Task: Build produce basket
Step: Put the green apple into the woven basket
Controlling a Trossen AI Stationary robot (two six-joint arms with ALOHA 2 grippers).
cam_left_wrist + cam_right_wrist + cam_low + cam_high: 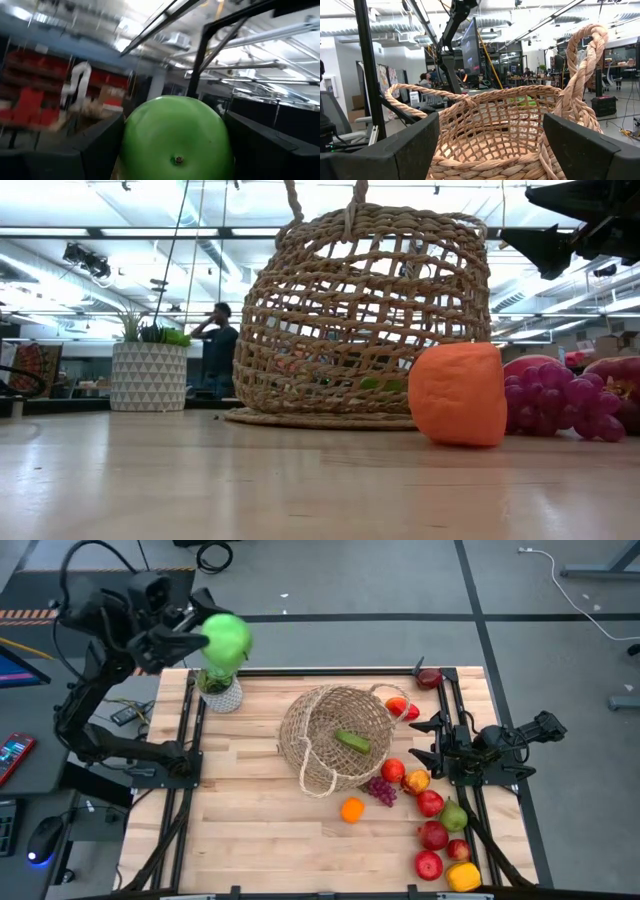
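My left gripper (205, 637) holds a green apple (226, 638) high over the table's far left corner, above a potted plant. The wicker basket (300, 710) stands mid-table with a cucumber (352, 741) inside. More produce lies loose on the wood to its right: an orange (352, 809), purple grapes (382, 790), red apples (430, 803), a pear (455, 815) and a yellow pepper (463, 876). My right gripper (440, 745) rests open at the table's right side, its fingers pointing at the basket (490, 120) without touching it. My left gripper pinches the green apple (177, 135) between its two fingers (95, 145), one on each opposite side of the fruit. The fingers come about level from the table's left. The apple is lifted clear of everything, with its dimpled end (176, 160) facing the wrist.
A white patterned pot with a green plant (220, 690) stands at the far left, under the held apple. A red fruit (429, 677) and a red pepper (403, 707) lie at the far right. Bare wood stretches across the near left. A person (215, 345) stands in the room beyond.
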